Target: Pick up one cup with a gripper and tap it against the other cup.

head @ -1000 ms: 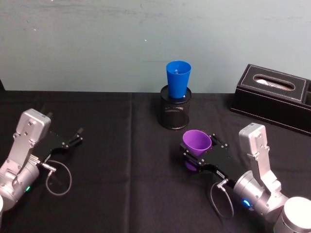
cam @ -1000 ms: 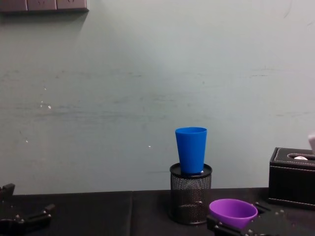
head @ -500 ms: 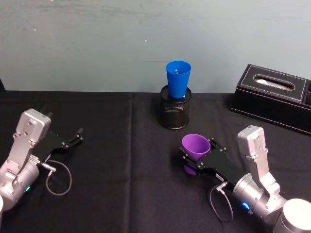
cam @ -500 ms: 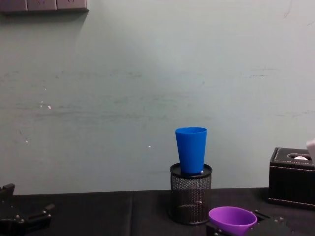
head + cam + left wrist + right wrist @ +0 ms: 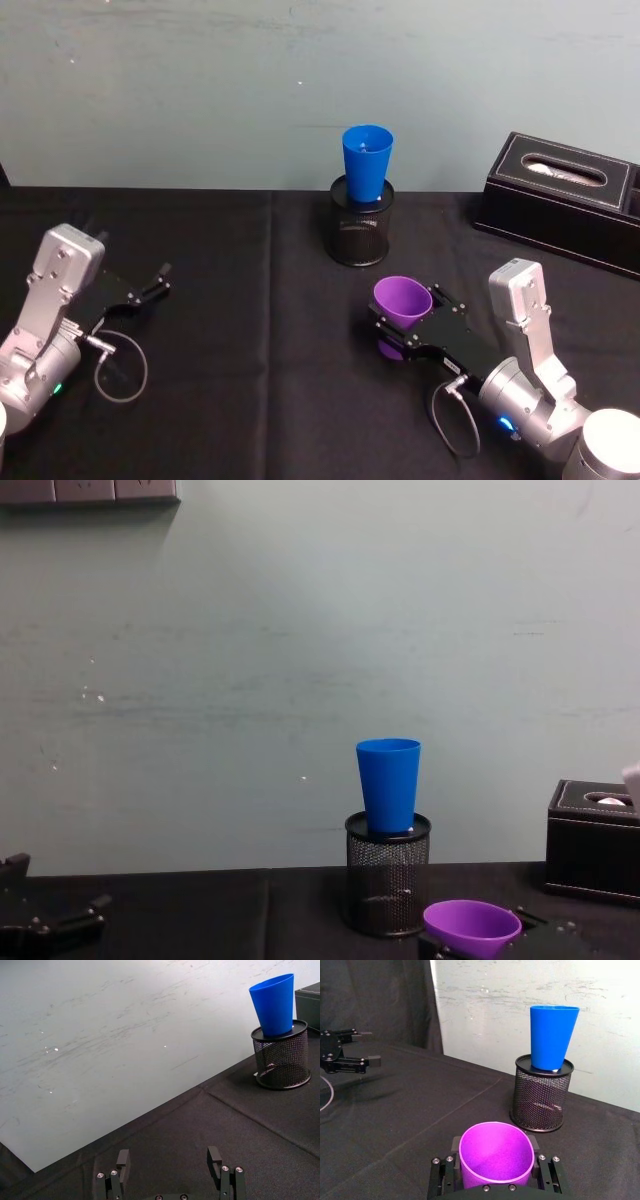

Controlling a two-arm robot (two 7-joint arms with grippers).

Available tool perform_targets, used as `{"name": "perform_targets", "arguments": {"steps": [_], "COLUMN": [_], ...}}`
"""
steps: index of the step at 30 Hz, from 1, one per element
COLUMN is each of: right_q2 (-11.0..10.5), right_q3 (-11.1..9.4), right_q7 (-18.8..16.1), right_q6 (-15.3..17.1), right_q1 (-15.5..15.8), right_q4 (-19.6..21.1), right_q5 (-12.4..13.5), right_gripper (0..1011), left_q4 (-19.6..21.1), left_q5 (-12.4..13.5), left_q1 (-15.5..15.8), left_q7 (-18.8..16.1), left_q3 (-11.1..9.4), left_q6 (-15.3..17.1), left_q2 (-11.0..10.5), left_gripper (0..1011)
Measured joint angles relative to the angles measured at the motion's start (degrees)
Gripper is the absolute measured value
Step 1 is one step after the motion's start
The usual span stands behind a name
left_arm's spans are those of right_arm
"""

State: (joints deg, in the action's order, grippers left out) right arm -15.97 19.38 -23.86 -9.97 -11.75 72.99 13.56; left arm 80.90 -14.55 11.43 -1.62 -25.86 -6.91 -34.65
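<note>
so, we judge the grasp done and the tap already made: the right gripper [image 5: 404, 318], low over the counter [image 5: 250, 390], has its jaws clamped on the purple cup [image 5: 403, 299]. that cup stands upright and mouth-up, well apart from the blue cup [image 5: 366, 160] seated on the black mesh pen holder [image 5: 360, 238] farther back. what is left, as we read it, is to let go of the purple cup and back away, while the left gripper [image 5: 168, 1160] rests parked at far left, jaws apart.

Mesh holder [image 5: 359, 238] (bearing blue cup [image 5: 366, 160]) ahead.
</note>
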Motion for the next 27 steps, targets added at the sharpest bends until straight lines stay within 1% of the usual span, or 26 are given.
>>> {"name": "perform_targets", "arguments": {"steps": [5, 7, 8, 9, 11, 14, 27], "right_q2": [0.0, 0.0, 0.0, 0.0, 0.0, 0.0, 0.0], "right_q3": [0.0, 0.0, 0.0, 0.0, 0.0, 0.0, 0.0], "right_q7": [0.0, 0.1, 0.1, 0.1, 0.1, 0.1, 0.2], "right_q6": [0.0, 0.0, 0.0, 0.0, 0.0, 0.0, 0.0], "right_q1": [0.0, 0.0, 0.0, 0.0, 0.0, 0.0, 0.0], "right_q4": [0.0, 0.0, 0.0, 0.0, 0.0, 0.1, 0.1], "right_q5": [0.0, 0.0, 0.0, 0.0, 0.0, 0.0, 0.0], "right_gripper": [771, 840, 840, 886, 922, 1002, 1003], "left_q4": [0.0, 0.0, 0.0, 0.0, 0.0, 0.0, 0.0], "left_q5": [0.0, 0.0, 0.0, 0.0, 0.0, 0.0, 0.0], "left_q1": [0.0, 0.0, 0.0, 0.0, 0.0, 0.0, 0.0], "left_q7": [0.0, 0.0, 0.0, 0.0, 0.0, 0.0, 0.0], "left_q3": [0.0, 0.0, 0.0, 0.0, 0.0, 0.0, 0.0], "left_q6": [0.0, 0.0, 0.0, 0.0, 0.0, 0.0, 0.0], "left_q2": [0.0, 0.0, 0.0, 0.0, 0.0, 0.0, 0.0], "left_gripper": [1011, 1011, 1011, 1011, 1011, 1011, 1011]}}
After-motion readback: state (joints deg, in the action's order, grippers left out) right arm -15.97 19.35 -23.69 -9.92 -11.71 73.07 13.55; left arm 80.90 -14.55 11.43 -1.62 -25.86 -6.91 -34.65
